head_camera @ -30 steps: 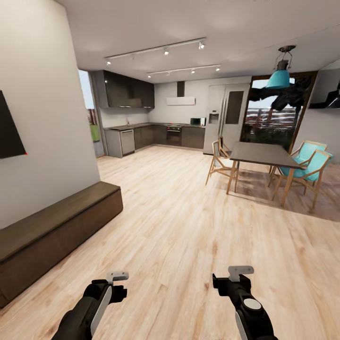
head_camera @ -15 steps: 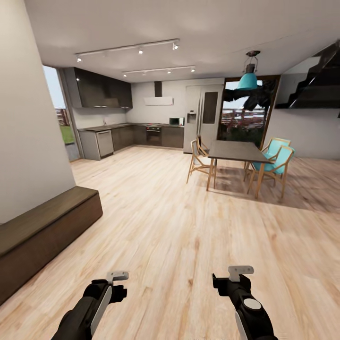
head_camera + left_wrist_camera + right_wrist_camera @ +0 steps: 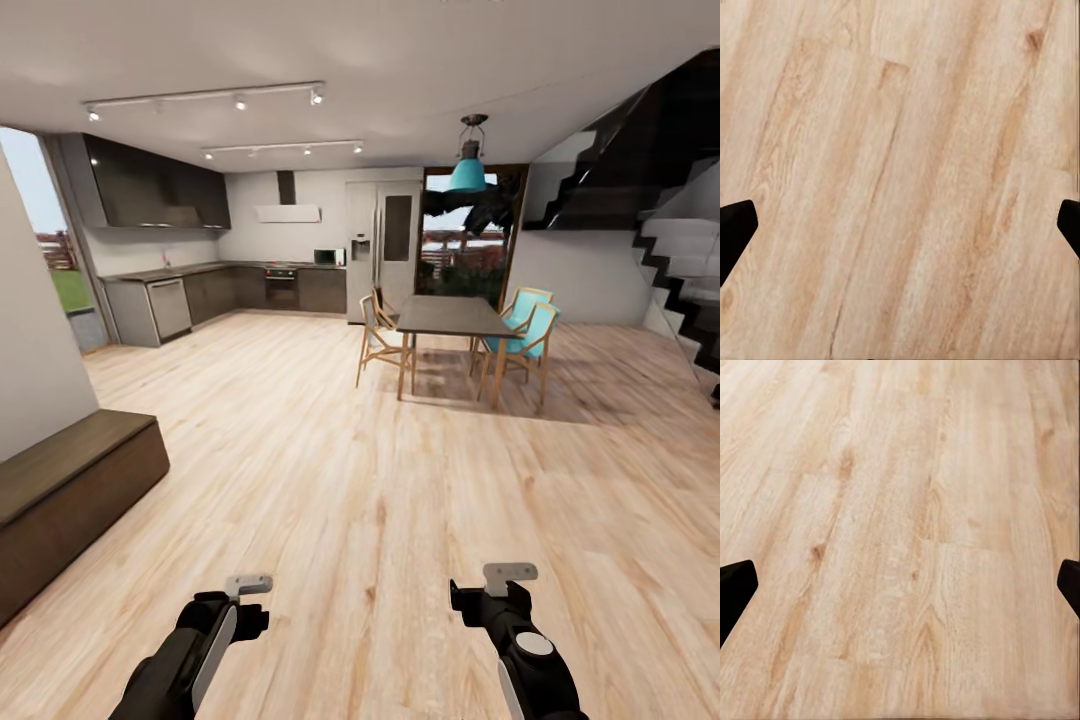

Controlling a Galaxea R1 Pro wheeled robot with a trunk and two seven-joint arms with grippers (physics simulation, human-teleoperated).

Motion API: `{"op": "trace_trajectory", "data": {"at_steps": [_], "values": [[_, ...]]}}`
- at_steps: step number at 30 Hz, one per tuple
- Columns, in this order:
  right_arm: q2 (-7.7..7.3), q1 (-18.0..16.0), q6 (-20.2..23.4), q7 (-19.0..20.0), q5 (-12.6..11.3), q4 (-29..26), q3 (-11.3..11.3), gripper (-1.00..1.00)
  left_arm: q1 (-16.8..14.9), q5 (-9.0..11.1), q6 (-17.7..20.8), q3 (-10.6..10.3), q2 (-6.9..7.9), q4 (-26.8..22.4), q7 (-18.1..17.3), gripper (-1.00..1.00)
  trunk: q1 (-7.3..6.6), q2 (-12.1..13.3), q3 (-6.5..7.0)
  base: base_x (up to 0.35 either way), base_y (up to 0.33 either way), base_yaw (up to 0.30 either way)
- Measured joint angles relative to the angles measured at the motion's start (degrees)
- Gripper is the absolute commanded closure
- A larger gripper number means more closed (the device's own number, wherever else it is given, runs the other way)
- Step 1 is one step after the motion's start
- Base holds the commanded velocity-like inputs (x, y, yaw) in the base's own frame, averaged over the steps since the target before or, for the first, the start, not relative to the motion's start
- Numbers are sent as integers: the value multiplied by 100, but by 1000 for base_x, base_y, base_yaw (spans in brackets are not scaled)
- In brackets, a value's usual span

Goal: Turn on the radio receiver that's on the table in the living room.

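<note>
Both hands hang low over the light wood-plank floor (image 3: 380, 470), the left hand (image 3: 248, 585) and right hand (image 3: 508, 574) each spread wide and empty. Ahead stand a dining table (image 3: 448, 318) with teal chairs (image 3: 528, 335), kitchen cabinets (image 3: 200, 295) and a staircase (image 3: 670, 230).

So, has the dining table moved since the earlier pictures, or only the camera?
No. The dining table keeps its place beside the turquoise chairs and under the pendant lamp; the whole picture slid left, so the camera turned right.
</note>
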Motion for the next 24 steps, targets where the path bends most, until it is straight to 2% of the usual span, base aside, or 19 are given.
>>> {"op": "trace_trajectory", "data": {"at_steps": [24], "values": [[0, 0, -1, 1, 0, 0, 0, -100, 0, 0, -3, -8, -5, 39, 1, -100, 0, 0, 0, 0, 0, -289]]}}
